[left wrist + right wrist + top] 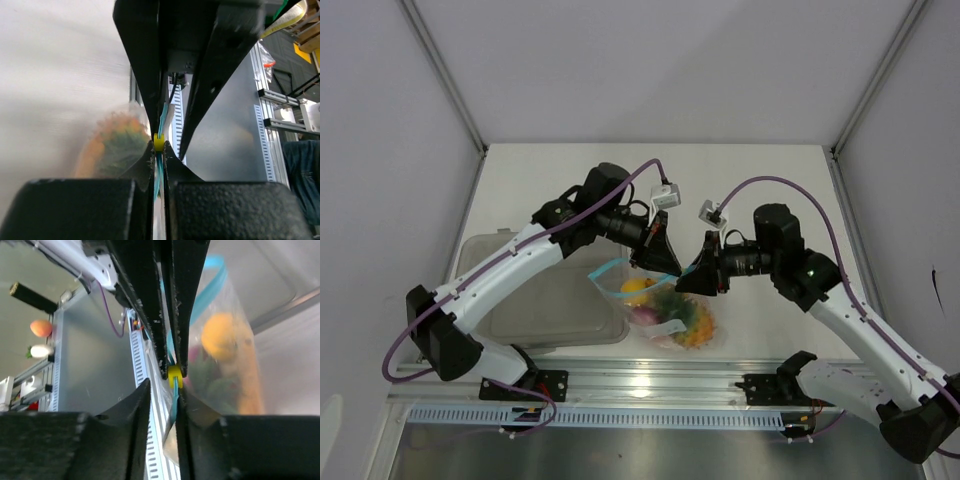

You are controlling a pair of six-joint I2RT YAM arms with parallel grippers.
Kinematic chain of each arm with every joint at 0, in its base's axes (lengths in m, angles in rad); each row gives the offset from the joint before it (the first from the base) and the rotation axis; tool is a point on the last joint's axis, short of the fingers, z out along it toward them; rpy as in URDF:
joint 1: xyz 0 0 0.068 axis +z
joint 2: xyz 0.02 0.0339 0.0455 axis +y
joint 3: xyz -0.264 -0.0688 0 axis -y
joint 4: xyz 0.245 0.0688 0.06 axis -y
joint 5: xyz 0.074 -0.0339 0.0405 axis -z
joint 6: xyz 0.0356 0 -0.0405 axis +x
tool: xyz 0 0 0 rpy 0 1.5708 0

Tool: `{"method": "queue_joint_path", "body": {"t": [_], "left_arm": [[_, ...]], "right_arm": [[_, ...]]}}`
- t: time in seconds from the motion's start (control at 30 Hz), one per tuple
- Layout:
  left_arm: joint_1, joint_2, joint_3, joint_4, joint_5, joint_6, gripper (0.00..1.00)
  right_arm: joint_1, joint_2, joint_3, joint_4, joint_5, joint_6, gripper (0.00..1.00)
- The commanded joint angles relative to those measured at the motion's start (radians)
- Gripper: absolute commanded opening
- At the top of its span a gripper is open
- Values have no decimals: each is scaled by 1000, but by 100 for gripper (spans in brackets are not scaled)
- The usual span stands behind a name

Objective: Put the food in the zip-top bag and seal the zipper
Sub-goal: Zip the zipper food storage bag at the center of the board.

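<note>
White table [770, 190] under plain grey walls carries the whole scene. At the far left a translucent grey tub [545, 305] sits beside the left arm and plays no part.

Toward the middle, the left gripper [667, 265] reaches down to the bag's mouth. Its wrist view shows its two fingers pressed together on the light-blue zipper [209, 286], the strip running up between them. Right at the pinch sits a small yellow piece [159, 142]. It may be a slider, but I cannot tell.

The zip-top bag [235, 300] lies at the centre near the table's front edge, with its mouth lifted toward the grippers. The food [685, 318] is already inside, and orange, green and purple show through the plastic. No piece lies loose on the table.

Just to the right, the right gripper [692, 280] meets the left one almost tip to tip. It is now closing on the strip, on the other side of the yellow piece.

Loading looks finished, so sealing is the step in hand. Part of the strip curves open beyond the grippers. The next move probably calls for one gripper to anchor the strip. The other would then slide along it with steady pressure, staying on the track.
</note>
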Motion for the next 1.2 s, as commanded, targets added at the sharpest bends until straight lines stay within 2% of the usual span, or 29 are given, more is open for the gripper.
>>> {"method": "queue_joint_path", "body": {"t": [0.0, 0.07, 0.17, 0.2, 0.27, 0.3, 0.47, 0.53, 0.63, 0.83, 1.1, 1.17], "left_arm": [[6, 11, 68, 18, 23, 25, 1], [6, 21, 82, -2, 28, 36, 1], [6, 22, 80, -12, 34, 39, 1], [6, 21, 76, -10, 35, 39, 1], [6, 16, 66, -10, 34, 40, 1], [6, 15, 65, -12, 34, 40, 1], [6, 4, 39, -21, 20, 42, 1], [7, -2, 31, -19, 9, 42, 1], [7, -16, -1, -27, -23, 69, 1], [15, -59, -55, -59, -78, 80, 1], [21, -122, -99, -94, -109, 91, 1], [21, -137, -119, -81, -101, 91, 1]], "right_arm": [[36, 29, 56, -101, -21, -74, 26], [44, 44, 84, -117, -5, -97, 25], [44, 79, 124, -150, -3, -134, 19], [44, 88, 131, -170, -4, -139, 13], [45, 111, 147, -184, -14, -156, 10], [45, 116, 150, -190, -17, -156, 0], [50, 92, 135, -158, 31, -121, 0], [42, 67, 119, -115, 107, -91, 0], [-26, -3, 67, -13, 155, 2, 0], [-191, -77, -11, 74, 163, 134, 0], [-271, -137, -53, 69, 158, 166, 0], [-275, -145, -66, 90, 62, 157, 0]]}}
